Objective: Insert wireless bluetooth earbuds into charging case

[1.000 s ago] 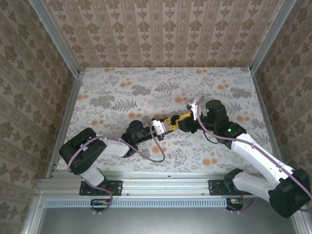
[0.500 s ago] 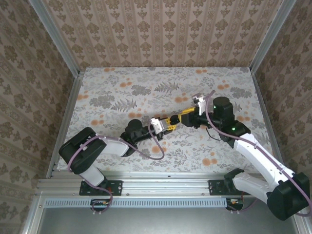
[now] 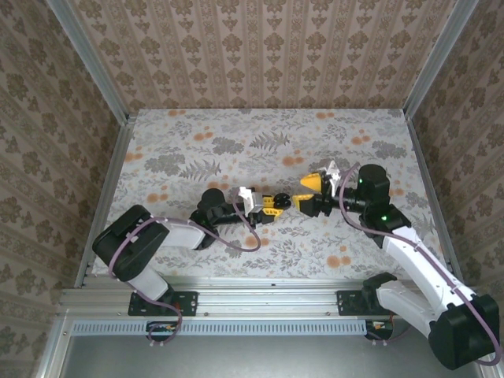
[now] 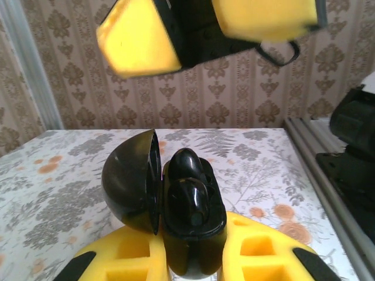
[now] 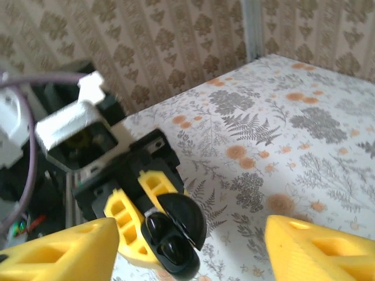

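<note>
Fingers of the left gripper are pressed onto the charging case, pinching its lower body between the yellow pads. I see a glossy black case, not a pale one. It is held above the table, about midway between the left and right edges and somewhat nearer the near edge. Its lid stands open to one side. Two rounded black shapes in the body look to me like the earbuds, already in their wells. The right gripper hangs just beside the case with its fingers spread wide and nothing between them.

My main worry is the lid. If the right gripper pushes it off-centre, the slick shell could twist or slide out of the narrow pinch and drop to the table. If an earbud is sitting proud, the lid would stop short, or the bud could pop out and roll away. A finger coming in too low could also knock the left gripper's pads.

I cannot tell whether both earbuds are fully seated, because black on black hides the seams. The left wrist view cuts off the bottom of the case, so I cannot judge how deep the grip is. The right fingers are blurred and cropped at the top of that view. From the top camera the case is too small to read, and its height over the table is unclear.
</note>
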